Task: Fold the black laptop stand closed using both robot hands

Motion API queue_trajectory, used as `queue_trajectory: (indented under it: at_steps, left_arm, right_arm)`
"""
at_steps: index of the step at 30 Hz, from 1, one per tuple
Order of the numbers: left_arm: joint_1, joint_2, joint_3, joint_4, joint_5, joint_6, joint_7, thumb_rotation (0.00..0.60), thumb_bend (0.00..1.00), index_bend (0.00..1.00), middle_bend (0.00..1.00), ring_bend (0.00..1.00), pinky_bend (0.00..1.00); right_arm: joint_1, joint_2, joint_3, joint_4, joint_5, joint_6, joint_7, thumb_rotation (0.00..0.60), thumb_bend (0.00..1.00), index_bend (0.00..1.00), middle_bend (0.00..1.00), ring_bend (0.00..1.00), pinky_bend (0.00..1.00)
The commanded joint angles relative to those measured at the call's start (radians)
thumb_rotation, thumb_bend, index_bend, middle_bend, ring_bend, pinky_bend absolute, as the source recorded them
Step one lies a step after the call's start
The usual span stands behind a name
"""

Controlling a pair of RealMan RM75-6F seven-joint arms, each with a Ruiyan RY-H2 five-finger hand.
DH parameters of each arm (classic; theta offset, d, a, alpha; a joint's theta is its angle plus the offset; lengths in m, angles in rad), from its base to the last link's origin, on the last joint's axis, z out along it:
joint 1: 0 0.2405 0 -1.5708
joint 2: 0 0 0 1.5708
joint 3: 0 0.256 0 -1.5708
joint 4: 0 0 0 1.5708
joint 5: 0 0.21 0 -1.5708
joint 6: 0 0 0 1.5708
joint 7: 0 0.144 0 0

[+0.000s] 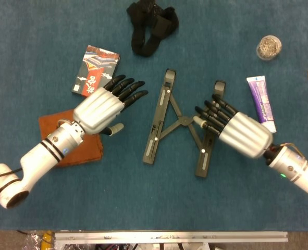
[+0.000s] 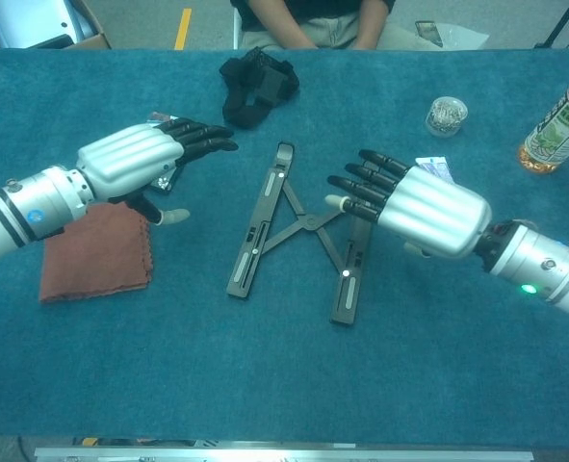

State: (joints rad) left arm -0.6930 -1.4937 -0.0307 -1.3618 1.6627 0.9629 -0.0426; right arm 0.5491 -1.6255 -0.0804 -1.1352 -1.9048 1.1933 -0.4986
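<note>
We see the black laptop stand [image 1: 184, 123] spread in an X at table centre; our left hand [image 1: 104, 104] hovers w/ fingers apart, empty, just beside its left rail; right hand [image 1: 232, 127], also spread, empty, over the right rail, prob. so both can push inward.

A robot test lab is suggested: a blue-carpeted worktop [image 2: 284, 385] edged by an aluminium rail [image 1: 169, 237], with a seated person [image 2: 308, 21] at the far side.
</note>
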Motion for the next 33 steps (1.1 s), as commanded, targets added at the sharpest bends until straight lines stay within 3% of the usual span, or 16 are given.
queue_trajectory:
  at_steps: [1, 14, 22, 33]
  left_arm:
    - [-0.018, -0.013, -0.014, -0.008, -0.032, -0.026, 0.012, 0.6, 0.28, 0.0, 0.0, 0.0, 0.04]
    - [-0.077, -0.063, -0.034, 0.006, -0.103, -0.103, 0.041, 0.6, 0.28, 0.0, 0.0, 0.0, 0.04]
    - [-0.107, -0.124, -0.036, 0.066, -0.128, -0.129, 0.045, 0.6, 0.28, 0.0, 0.0, 0.0, 0.04]
    - [-0.144, -0.182, -0.016, 0.147, -0.132, -0.166, 0.061, 0.6, 0.28, 0.0, 0.0, 0.0, 0.04]
  right_arm:
    - [0.012, -0.023, -0.009, 0.025, -0.02, 0.014, 0.015, 0.6, 0.02, 0.0, 0.0, 0.0, 0.02]
    - [0.053, -0.097, -0.05, 0.151, -0.115, 0.091, 0.069, 0.6, 0.02, 0.0, 0.0, 0.0, 0.02]
    - [0.057, -0.145, -0.04, 0.234, -0.118, 0.148, 0.079, 0.6, 0.02, 0.0, 0.0, 0.0, 0.02]
    - [0.068, -0.154, -0.056, 0.257, -0.117, 0.164, 0.101, 0.6, 0.02, 0.0, 0.0, 0.0, 0.01]
